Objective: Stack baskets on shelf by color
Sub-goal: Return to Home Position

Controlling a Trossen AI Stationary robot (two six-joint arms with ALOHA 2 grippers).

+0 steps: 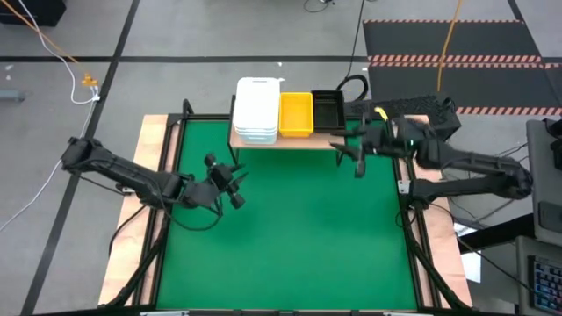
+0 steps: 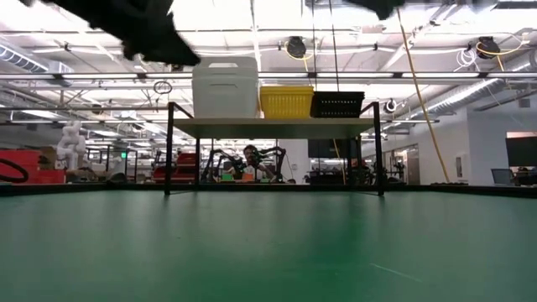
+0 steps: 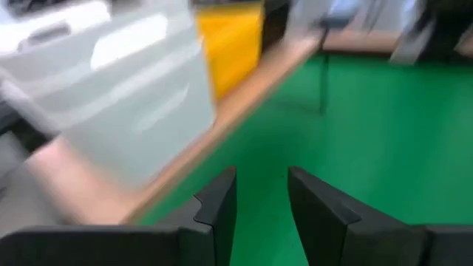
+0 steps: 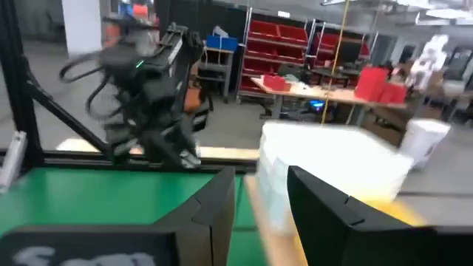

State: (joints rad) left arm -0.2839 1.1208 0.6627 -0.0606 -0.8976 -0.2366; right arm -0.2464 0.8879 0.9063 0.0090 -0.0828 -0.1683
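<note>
- Hovering over the left half of the green surface (image 1: 290, 237), the left gripper (image 1: 230, 183) sits a bit short of the shelf's left front corner and well clear of the baskets.
- Its own wrist camera shows the left gripper (image 3: 259, 181) with the fingers only a narrow gap apart and nothing between them, just green surface underneath.
- The shelf (image 1: 290, 141) stands at the middle of the surface's far edge. From table height it's a light wooden board on thin black legs (image 2: 268, 127).
- Left end of the shelf: the stack of white baskets (image 1: 257, 110), nested into each other. In the low view the stack (image 2: 224, 86) is clearly the tallest thing up there.
- Middle of the shelf: the yellow basket (image 1: 296, 114), just beside the white stack. Mesh sides show from the low camera (image 2: 286, 101).
- Right end of the shelf: the black basket (image 1: 327, 111), right up against the yellow one, also mesh (image 2: 337, 103).
- The right gripper (image 1: 351, 156) hangs just off the shelf's right front corner, over the right part of the surface, not touching the shelf or any basket.
- Right wrist view: the fingers of the right gripper (image 4: 260, 181) are a narrow gap apart and empty, pointing across at the blurred white stack (image 4: 332, 166) with the left arm (image 4: 148, 96) farther off.
</note>
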